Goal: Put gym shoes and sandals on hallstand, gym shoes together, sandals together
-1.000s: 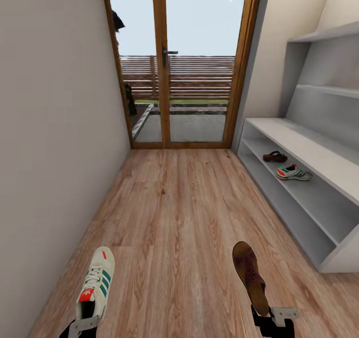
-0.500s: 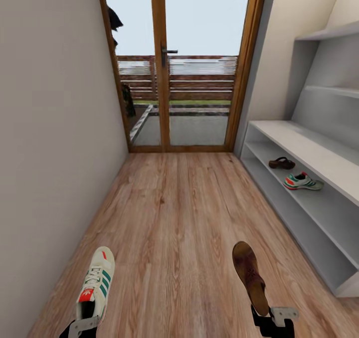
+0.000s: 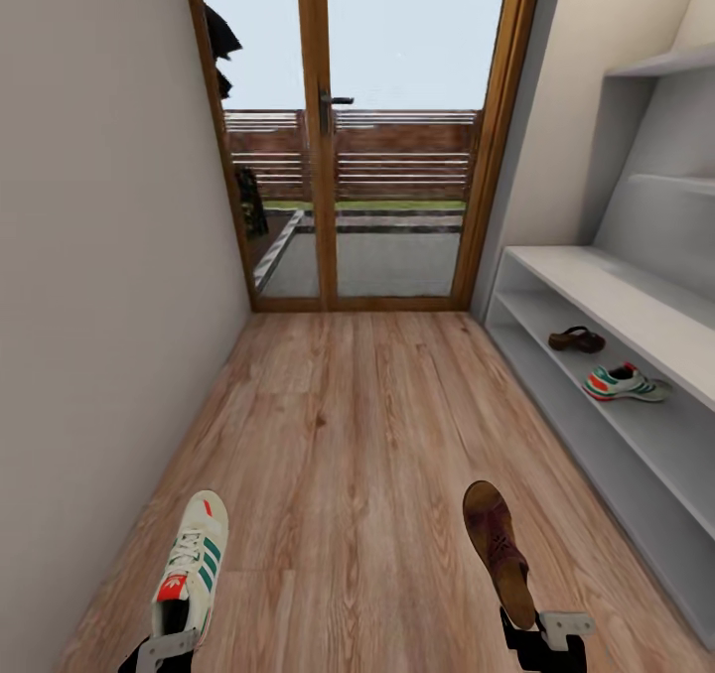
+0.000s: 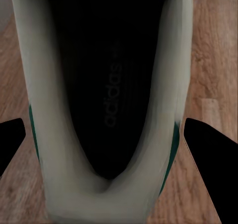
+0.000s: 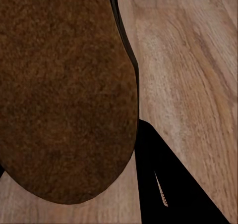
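1. One gym shoe (image 3: 191,566) is sitting in the left gripper (image 3: 164,650) at the lower left of the head view, toe pointing away toward the door; the jaws are clenching its heel.
2. In the left wrist view the shoe's dark insole (image 4: 106,85) is facing the camera, with the black fingers (image 4: 210,154) flanking the white heel.
3. One sandal (image 3: 499,552) is being held by the right gripper (image 3: 541,638) at the lower right, its jaws grasping the heel end, toe pointing forward.
4. In the right wrist view the sandal's brown footbed (image 5: 64,90) is looming over the planks.
5. The second gym shoe (image 3: 624,382) is lying on the upper open shelf of the hallstand (image 3: 596,291), under its bench top, at the right of the corridor.
6. The second sandal (image 3: 577,338) is lying on the same shelf, near that shoe, on the door side, the two apart.
7. The corridor floor (image 3: 367,435) is stretching ahead between the held pair and the glazed door (image 3: 328,137).
8. A plain wall (image 3: 89,256) is running along the left, and a wooden fence (image 3: 397,157) is showing through the glass.
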